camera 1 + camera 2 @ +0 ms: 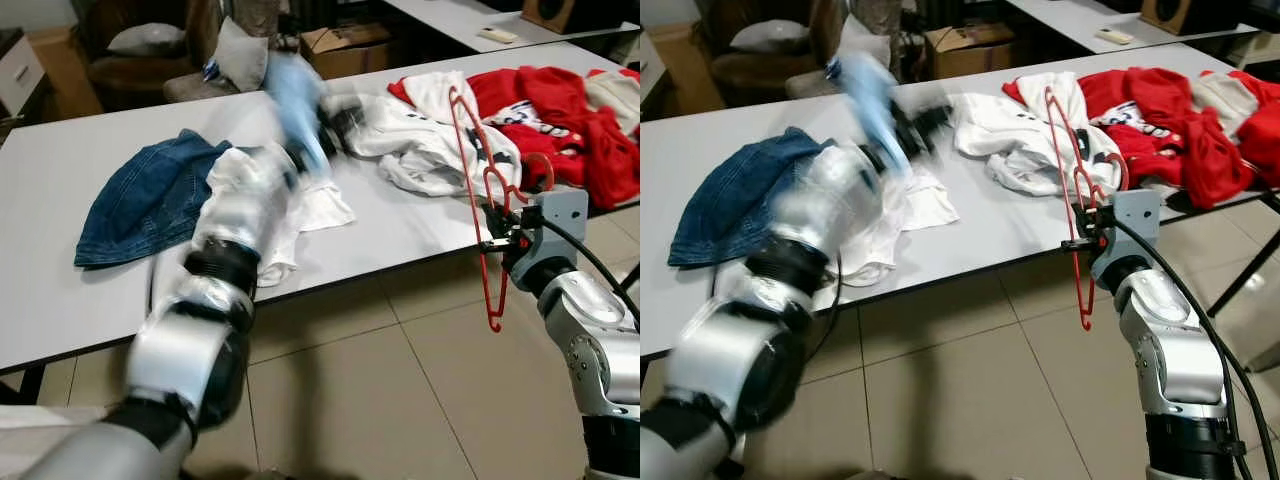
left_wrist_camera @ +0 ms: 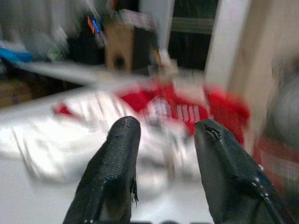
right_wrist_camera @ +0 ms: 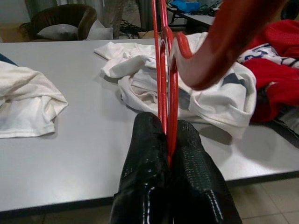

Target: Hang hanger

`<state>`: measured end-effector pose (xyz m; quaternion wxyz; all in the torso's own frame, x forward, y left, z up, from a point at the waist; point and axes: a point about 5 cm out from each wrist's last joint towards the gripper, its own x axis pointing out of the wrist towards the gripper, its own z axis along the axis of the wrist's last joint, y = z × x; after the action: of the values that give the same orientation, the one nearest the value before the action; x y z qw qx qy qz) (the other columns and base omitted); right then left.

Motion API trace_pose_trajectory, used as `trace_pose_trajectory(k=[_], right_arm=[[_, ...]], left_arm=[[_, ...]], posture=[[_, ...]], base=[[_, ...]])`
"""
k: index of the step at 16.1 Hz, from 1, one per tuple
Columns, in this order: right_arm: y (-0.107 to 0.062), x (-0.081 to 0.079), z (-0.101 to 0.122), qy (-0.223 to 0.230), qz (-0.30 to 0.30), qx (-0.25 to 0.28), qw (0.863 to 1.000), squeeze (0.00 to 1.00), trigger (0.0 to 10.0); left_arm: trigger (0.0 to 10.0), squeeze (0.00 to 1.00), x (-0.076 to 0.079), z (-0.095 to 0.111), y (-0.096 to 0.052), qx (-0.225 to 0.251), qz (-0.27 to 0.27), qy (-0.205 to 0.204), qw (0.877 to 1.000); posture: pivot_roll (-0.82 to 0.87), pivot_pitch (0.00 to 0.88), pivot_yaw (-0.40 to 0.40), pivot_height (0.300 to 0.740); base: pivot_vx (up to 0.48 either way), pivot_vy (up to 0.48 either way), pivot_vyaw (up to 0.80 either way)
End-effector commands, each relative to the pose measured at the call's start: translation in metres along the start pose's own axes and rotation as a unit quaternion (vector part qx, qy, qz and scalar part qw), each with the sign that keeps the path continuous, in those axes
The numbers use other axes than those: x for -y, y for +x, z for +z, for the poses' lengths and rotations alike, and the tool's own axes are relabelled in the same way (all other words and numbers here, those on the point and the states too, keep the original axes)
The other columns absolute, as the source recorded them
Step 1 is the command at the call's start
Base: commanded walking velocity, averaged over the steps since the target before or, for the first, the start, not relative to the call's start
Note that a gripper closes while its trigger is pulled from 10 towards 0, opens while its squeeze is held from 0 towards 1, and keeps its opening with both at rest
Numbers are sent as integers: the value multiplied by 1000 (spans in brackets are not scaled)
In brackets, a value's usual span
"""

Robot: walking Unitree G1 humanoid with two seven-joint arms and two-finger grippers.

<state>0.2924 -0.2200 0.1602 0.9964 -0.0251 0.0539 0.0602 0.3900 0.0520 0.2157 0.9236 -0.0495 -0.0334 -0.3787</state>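
Note:
A red wire hanger (image 1: 478, 210) stands nearly upright at the table's front right edge, its hook (image 1: 541, 170) pointing right. My right gripper (image 1: 497, 241) is shut on its wires about midway down; the fingers (image 3: 149, 158) are seen pinching the wires in the right wrist view. My left arm (image 1: 235, 240) is blurred with motion, reaching over the middle of the table. Its gripper (image 2: 167, 128) is open with nothing between the fingers, facing the white and red clothes.
The grey table (image 1: 60, 300) holds a denim garment (image 1: 150, 200), a white shirt (image 1: 320, 210), a white garment (image 1: 430, 140) and red clothes (image 1: 575, 125). A cardboard box (image 1: 345, 45) and an armchair (image 1: 140, 60) stand behind it. Tiled floor (image 1: 400, 400) lies in front.

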Motion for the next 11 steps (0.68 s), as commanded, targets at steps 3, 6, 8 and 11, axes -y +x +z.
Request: trace_pose_trajectory(k=[3,6,8,11], right_arm=[[-5,-12,-3,-11,47,-1,999,0,10000],[-7,-18,-10,-13,68,-12,998,0,10000],[-9,-23,-15,-4,74,-16,997,0,10000],[-12,-29,-20,1,84,-18,996,0,10000]], left_arm=[[10000,0,-29,-7,-24,-39,34,78,996],[10000,0,-48,-17,-61,-86,12,151,985],[10000,0,-67,-17,-101,-87,54,162,981],[10000,0,-89,-18,-142,-111,121,193,967]], posture=[[-165,0,99,740],[-156,0,95,740],[-133,0,89,740],[-121,0,87,740]], base=[[0,0,0],[0,0,0],[0,0,0],[0,0,0]])
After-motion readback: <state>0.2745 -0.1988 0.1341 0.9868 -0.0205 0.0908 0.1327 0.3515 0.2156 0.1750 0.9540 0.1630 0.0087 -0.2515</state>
